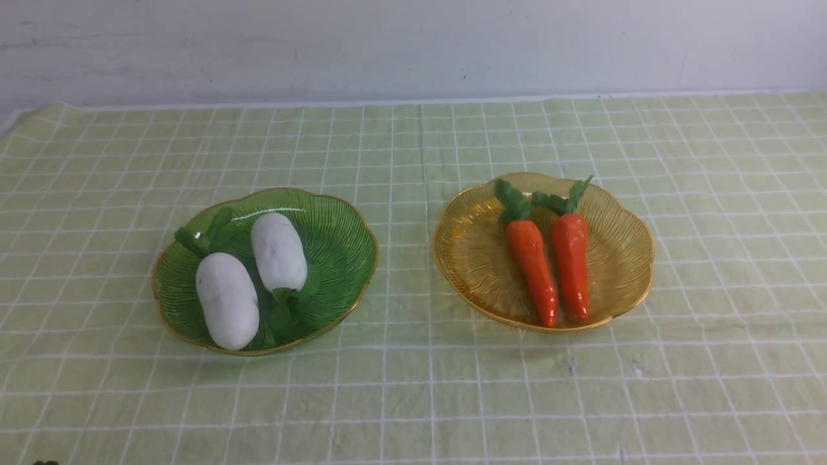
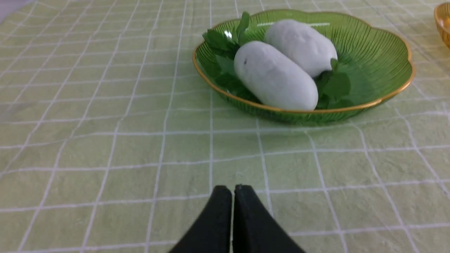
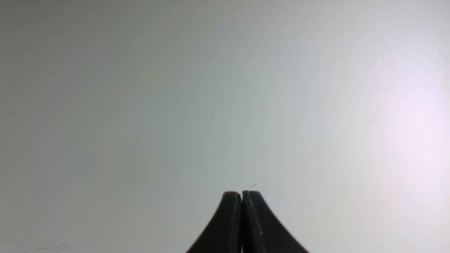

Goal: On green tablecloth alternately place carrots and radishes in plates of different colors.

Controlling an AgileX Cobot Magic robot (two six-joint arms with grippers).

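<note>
Two white radishes (image 1: 227,298) (image 1: 278,250) lie side by side in the dark green plate (image 1: 342,239) on the green tablecloth (image 1: 400,387). Two orange carrots (image 1: 531,268) (image 1: 572,261) lie in the amber plate (image 1: 471,252) to its right. In the left wrist view the green plate (image 2: 379,59) with the radishes (image 2: 274,77) (image 2: 302,45) stands ahead of my left gripper (image 2: 233,188), which is shut and empty above the cloth. My right gripper (image 3: 242,193) is shut and empty before a plain grey-white surface. Neither arm shows in the front view.
A pale wall (image 1: 413,45) rises behind the cloth's far edge. The amber plate's rim (image 2: 443,21) peeks in at the side of the left wrist view.
</note>
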